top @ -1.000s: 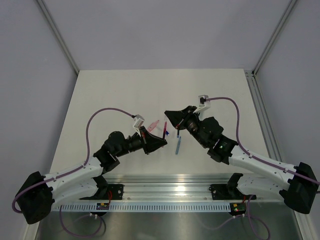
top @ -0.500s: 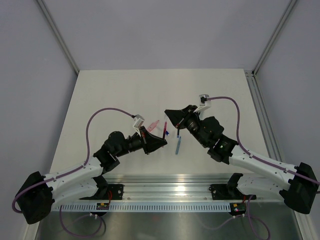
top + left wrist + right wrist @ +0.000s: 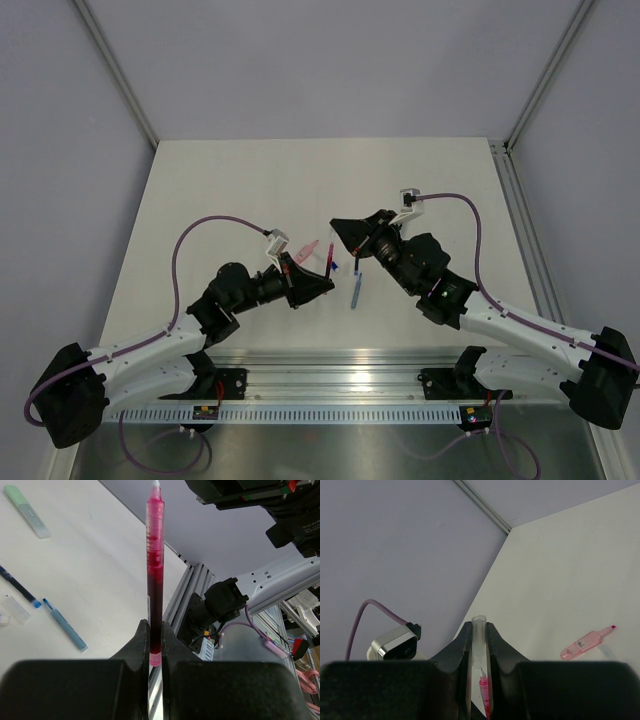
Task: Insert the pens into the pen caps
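Note:
My left gripper (image 3: 155,630) is shut on a red pen (image 3: 154,570) and holds it upright, tip up, above the table; it shows in the top view (image 3: 329,258). My right gripper (image 3: 478,630) is shut on a clear pen cap (image 3: 478,635). The red pen's tip (image 3: 483,687) sits just at the cap's lower open end, between the jaws. The two grippers meet at mid-table, left (image 3: 318,280) and right (image 3: 345,238). A light blue pen (image 3: 356,288) and a dark blue pen (image 3: 17,586) lie on the table.
A pale pink stubby piece (image 3: 585,644) lies on the table behind the grippers (image 3: 311,248). A mint green stubby piece (image 3: 27,511) and a small clear cap (image 3: 14,609) also lie on the table. The rail (image 3: 340,375) runs along the near edge.
The right gripper has barely moved. The left arm and the things on the table have not moved.

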